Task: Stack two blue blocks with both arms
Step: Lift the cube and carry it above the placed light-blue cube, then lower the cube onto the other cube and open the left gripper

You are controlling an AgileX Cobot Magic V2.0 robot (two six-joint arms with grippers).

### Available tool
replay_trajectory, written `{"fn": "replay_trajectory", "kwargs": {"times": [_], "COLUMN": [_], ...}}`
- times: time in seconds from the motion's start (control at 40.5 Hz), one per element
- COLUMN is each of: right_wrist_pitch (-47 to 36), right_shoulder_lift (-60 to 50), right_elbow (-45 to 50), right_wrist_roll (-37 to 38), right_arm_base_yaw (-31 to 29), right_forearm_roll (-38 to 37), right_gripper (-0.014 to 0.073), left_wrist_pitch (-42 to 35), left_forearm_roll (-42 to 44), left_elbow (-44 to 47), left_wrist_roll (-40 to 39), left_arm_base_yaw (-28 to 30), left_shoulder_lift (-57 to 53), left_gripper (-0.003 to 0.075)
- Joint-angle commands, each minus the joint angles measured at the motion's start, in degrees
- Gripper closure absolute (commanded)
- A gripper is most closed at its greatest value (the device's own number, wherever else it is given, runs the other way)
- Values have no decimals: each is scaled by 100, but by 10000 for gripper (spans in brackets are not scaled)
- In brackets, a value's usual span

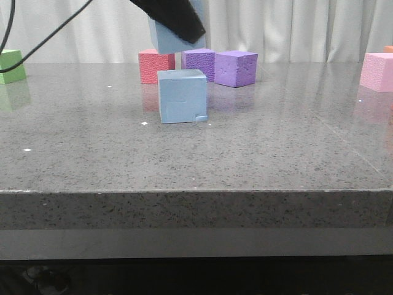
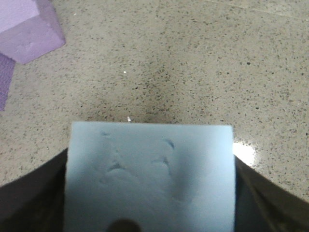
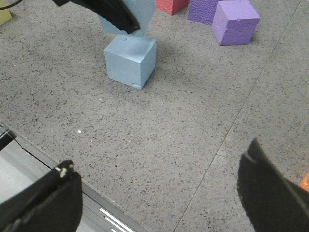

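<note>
Front view: the left claw (image 1: 175, 21) grips one pale blue block (image 1: 169, 37) in the air, at 12 o'clock above the other blue block (image 1: 182, 96) on the bench (image 1: 196, 153). That one has a chipped corner. The right claw (image 3: 154, 198) is wide open.

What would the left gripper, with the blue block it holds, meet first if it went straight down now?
Probably the other blue block: the held blue block in the left gripper hangs above it, though their front-to-back alignment is unclear.
</note>
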Motion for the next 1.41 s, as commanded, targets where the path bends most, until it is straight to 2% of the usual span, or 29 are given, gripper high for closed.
{"fn": "replay_trajectory", "kwargs": {"times": [0.0, 0.247, 0.395, 0.717, 1.013, 1.211, 1.384], "right_wrist_pitch": [-374, -374, -374, -374, -374, -374, -374], "right_shoulder_lift": [-33, -33, -33, -33, -33, -33, -33], "right_elbow": [-136, -136, -136, -136, -136, -136, -136], "right_wrist_roll": [-50, -50, -50, -50, -50, -50, -50], "right_arm_base_yaw": [-39, -39, -39, -39, -39, -39, -39], "right_forearm_roll": [-31, -31, -31, -31, -31, -31, -31], "right_gripper": [-59, -59, -59, -59, -59, -59, -59], "left_wrist_pitch": [-101, 68, 68, 45, -22, -20, -20], "left_forearm_roll": [-242, -255, -324, -347, -373, -408, -408], "left_elbow": [-188, -188, -188, -188, -188, -188, -188], "left_wrist_roll": [142, 377, 448, 504, 474, 204, -570], "left_arm_base_yaw": [-37, -37, -37, -37, -37, -37, -37], "left_shoulder_lift": [-224, -137, -137, -137, -262, -622, -986], "left_gripper": [318, 310, 246, 155, 150, 150, 151]}}
